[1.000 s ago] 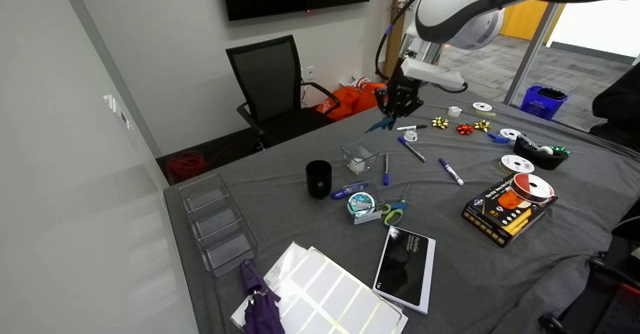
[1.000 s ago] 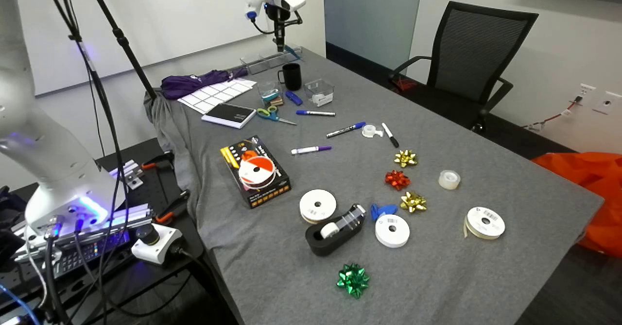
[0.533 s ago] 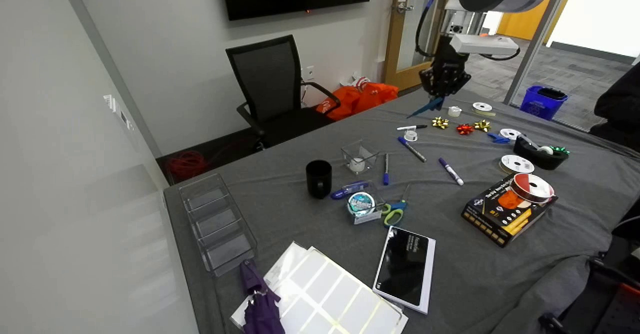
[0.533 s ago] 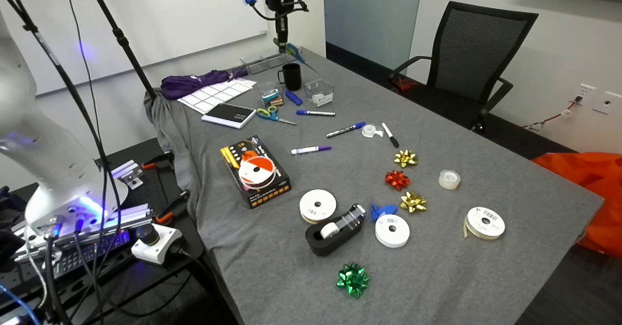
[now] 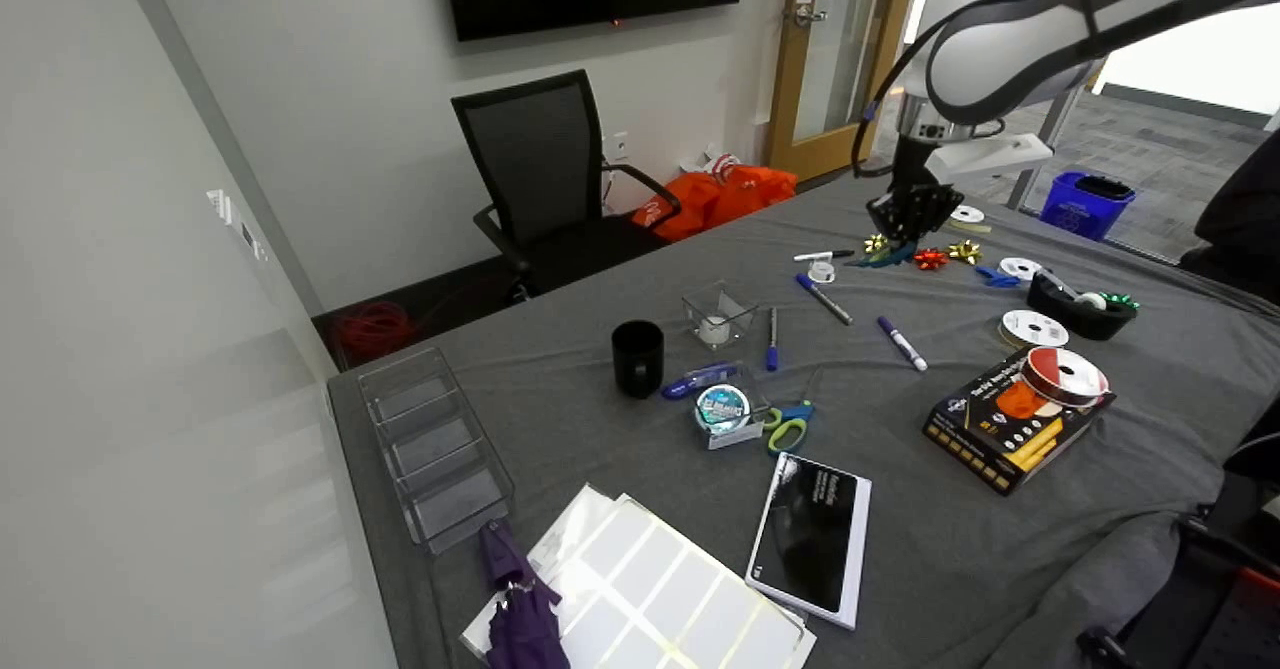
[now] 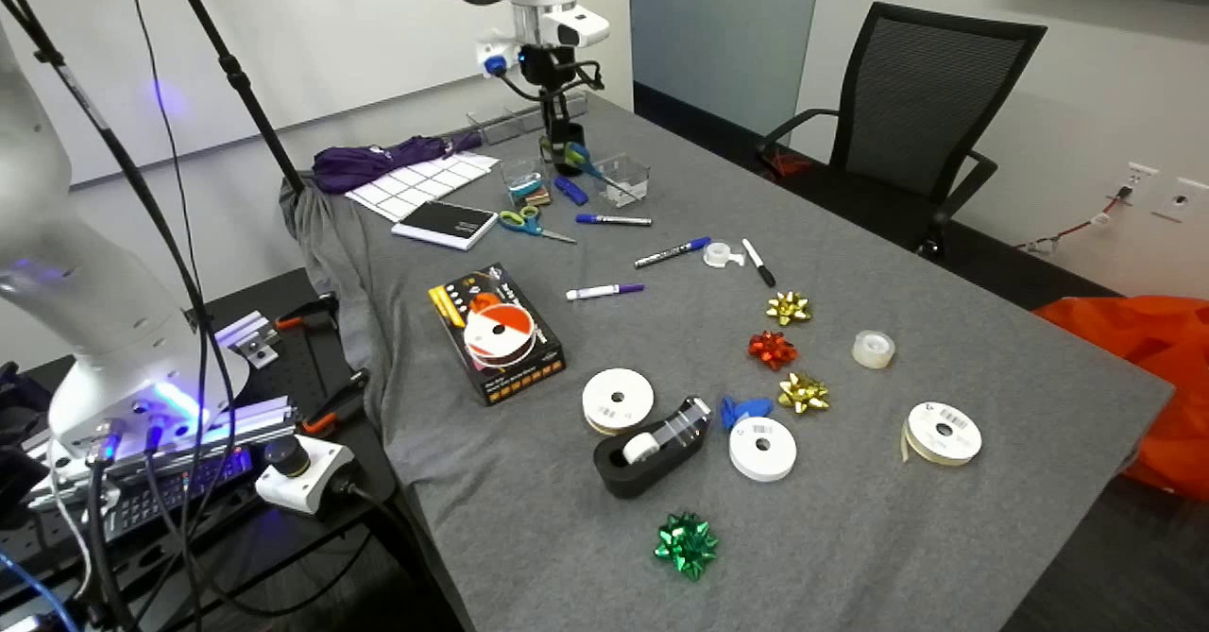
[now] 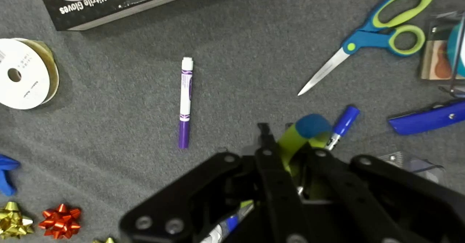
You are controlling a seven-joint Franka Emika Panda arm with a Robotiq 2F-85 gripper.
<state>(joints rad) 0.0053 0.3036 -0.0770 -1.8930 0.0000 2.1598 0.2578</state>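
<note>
The gripper (image 6: 561, 143) clasps blue-and-green scissors (image 7: 313, 125) by the handles. In the wrist view, loose scissors (image 7: 368, 39) lie right of the purple marker (image 7: 186, 101), a ribbon roll (image 7: 32, 80) left of it.

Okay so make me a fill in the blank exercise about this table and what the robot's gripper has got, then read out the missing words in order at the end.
1. The gripper holds scissors with handles of blue and ____.
2. On the table, the gold bows number ____.
3. Between them lies a gift bow coloured ____.
4. The mug is coloured ____.

Missing words: green; two; red; black.
</note>
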